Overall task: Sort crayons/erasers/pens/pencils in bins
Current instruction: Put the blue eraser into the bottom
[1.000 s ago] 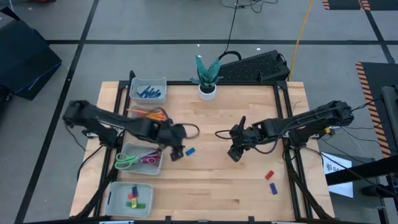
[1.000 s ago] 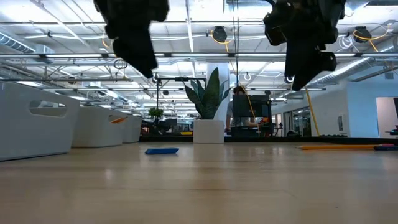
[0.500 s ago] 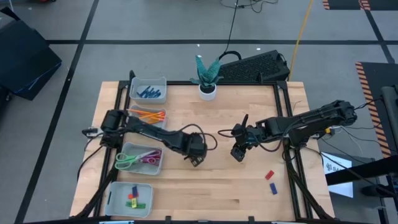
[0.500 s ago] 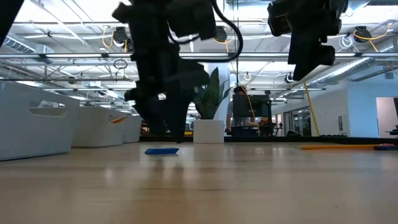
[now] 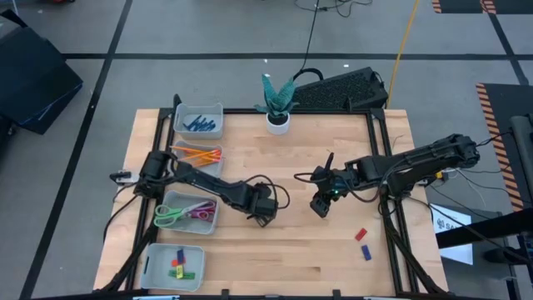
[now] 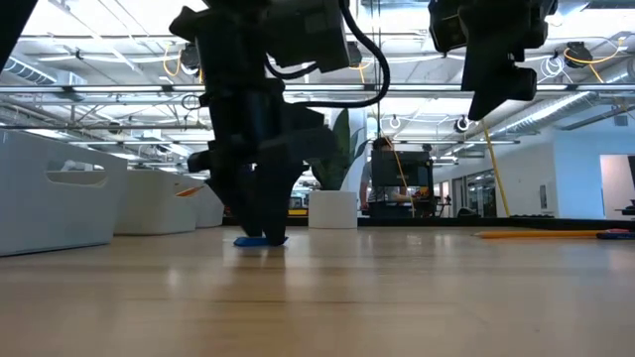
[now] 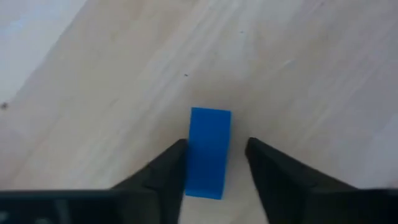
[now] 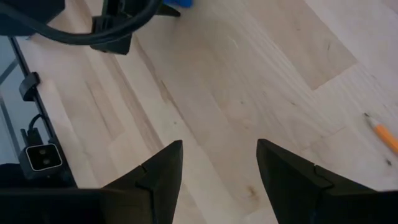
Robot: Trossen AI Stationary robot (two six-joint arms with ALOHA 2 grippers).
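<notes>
A blue eraser (image 7: 208, 152) lies flat on the wooden table near its middle. My left gripper (image 7: 216, 144) is open and low over it, one finger on each long side; in the low view its fingertips (image 6: 260, 223) reach down to the table around the eraser (image 6: 260, 240). In the high view the gripper (image 5: 265, 212) hides the eraser. My right gripper (image 5: 319, 207) hangs open above the table right of centre, holding nothing. A red eraser (image 5: 361, 235) and another blue eraser (image 5: 366, 252) lie at the near right. An orange pencil (image 6: 541, 235) lies on the right. My left gripper comes at the blue eraser from above, its fingers along the two long sides. One finger (image 7: 174, 165) stands right against the eraser's side (image 7: 193, 158); I cannot tell whether it touches. The other finger stands clear of it. The eraser lies flat on the table.
Four grey-blue bins line the left edge: pens (image 5: 198, 122), pencils (image 5: 198, 155), scissors (image 5: 187, 213), erasers (image 5: 175, 263). A white plant pot (image 5: 277, 122) and a dark keyboard (image 5: 341, 87) are at the far edge. Bare wood lies between the grippers and toward the near edge.
My left gripper has swung from beside the bins toward the table's middle, then come down from well above the table until its open fingers stand around the blue eraser. The eraser has stayed where it was. My right gripper has barely moved.
</notes>
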